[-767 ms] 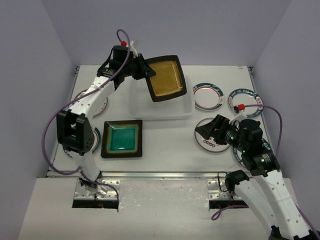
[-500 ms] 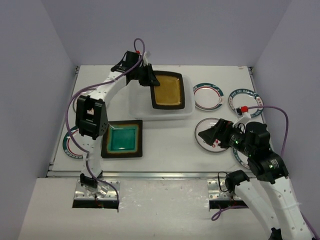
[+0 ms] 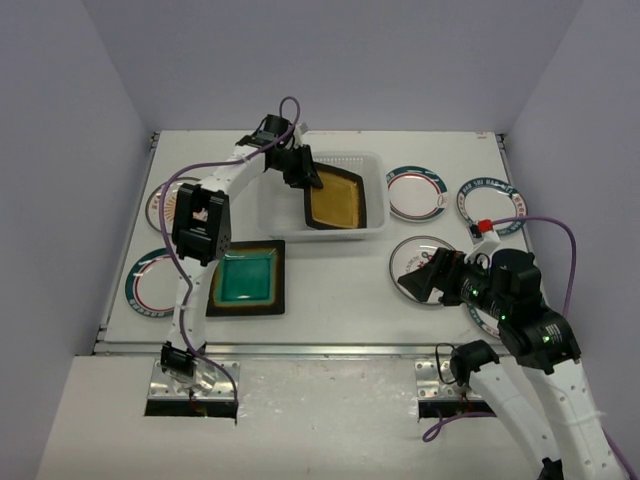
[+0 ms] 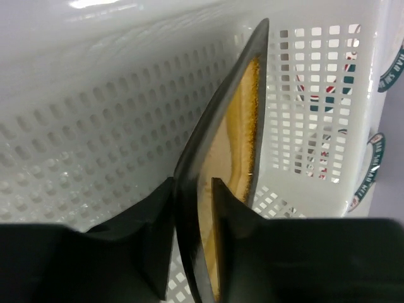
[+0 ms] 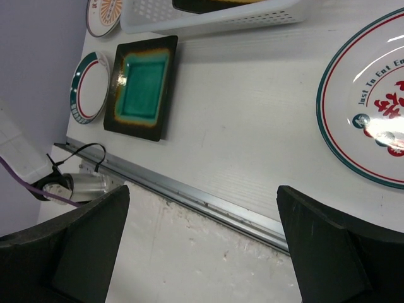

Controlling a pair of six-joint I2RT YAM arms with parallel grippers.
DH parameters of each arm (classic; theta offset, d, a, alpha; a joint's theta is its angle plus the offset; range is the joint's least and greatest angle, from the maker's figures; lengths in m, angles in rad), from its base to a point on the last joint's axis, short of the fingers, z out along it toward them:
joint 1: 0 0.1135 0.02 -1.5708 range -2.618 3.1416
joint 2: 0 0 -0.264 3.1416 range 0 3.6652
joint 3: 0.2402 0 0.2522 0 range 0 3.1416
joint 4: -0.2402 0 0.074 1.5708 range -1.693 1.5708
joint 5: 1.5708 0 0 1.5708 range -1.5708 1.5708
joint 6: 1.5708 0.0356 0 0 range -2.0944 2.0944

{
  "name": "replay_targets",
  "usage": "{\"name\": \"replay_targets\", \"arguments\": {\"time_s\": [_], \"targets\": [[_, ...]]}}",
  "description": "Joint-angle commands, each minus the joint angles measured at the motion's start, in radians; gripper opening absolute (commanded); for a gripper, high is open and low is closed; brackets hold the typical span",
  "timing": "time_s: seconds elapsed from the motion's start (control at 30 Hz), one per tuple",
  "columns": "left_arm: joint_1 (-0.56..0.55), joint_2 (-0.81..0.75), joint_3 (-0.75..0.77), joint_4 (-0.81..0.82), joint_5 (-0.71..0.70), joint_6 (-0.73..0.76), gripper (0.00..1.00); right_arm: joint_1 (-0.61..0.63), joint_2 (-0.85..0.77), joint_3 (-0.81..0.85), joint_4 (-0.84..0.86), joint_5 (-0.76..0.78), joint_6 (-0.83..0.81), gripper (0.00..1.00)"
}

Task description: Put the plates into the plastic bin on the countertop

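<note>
Rim-pinch by the left gripper: clamps the amber plate by its dark edge and holds it tilted inside the plastic bin directly ahead, likely to let it settle flat; right gripper splayed, empty, round white plate ahead-right of it.

High overview, close wrists, plastic bin shared

Round plate partly off-frame, right.
</note>
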Motion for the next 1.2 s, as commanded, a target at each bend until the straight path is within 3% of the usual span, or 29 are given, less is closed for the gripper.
{"name": "replay_targets", "arguments": {"time_s": [0.0, 0.07, 0.3, 0.37, 0.43, 0.6, 0.73, 0.9, 1.03, 1.17], "targets": [[0.001, 0.011, 0.084, -0.005, -0.074, -0.003, 0.41, -0.005, -0.009, -0.012, 0.022, -0.013, -0.010, 0.99], [-0.002, 0.011, 0.099, -0.027, -0.116, 0.005, 0.49, -0.005, -0.010, -0.019, 0.025, -0.017, -0.009, 0.99], [-0.015, -0.033, 0.202, -0.128, -0.286, 0.030, 0.63, -0.005, -0.003, -0.043, 0.052, -0.034, -0.004, 0.99], [-0.014, -0.043, 0.249, -0.171, -0.341, 0.042, 1.00, -0.004, -0.001, -0.048, 0.057, -0.040, -0.004, 0.99], [-0.012, -0.051, 0.267, -0.195, -0.347, 0.045, 1.00, -0.005, 0.002, -0.051, 0.059, -0.037, -0.004, 0.99], [-0.015, -0.223, 0.137, -0.163, -0.299, 0.041, 1.00, -0.003, 0.020, -0.078, 0.099, -0.066, -0.002, 0.99], [-0.016, -0.532, -0.067, -0.082, -0.309, 0.006, 1.00, -0.004, 0.104, -0.125, 0.255, -0.167, 0.036, 0.99], [-0.016, -1.041, -0.448, 0.045, -0.443, -0.006, 1.00, 0.015, 0.251, -0.246, 0.556, -0.238, 0.176, 0.99], [-0.015, -1.458, -0.843, 0.100, -0.668, 0.037, 1.00, 0.202, 0.373, -0.324, 0.817, -0.079, 0.265, 0.99], [-0.015, -1.696, -1.060, 0.087, -0.866, 0.058, 1.00, 0.407, 0.582, -0.350, 1.086, 0.076, 0.330, 0.99]]}}
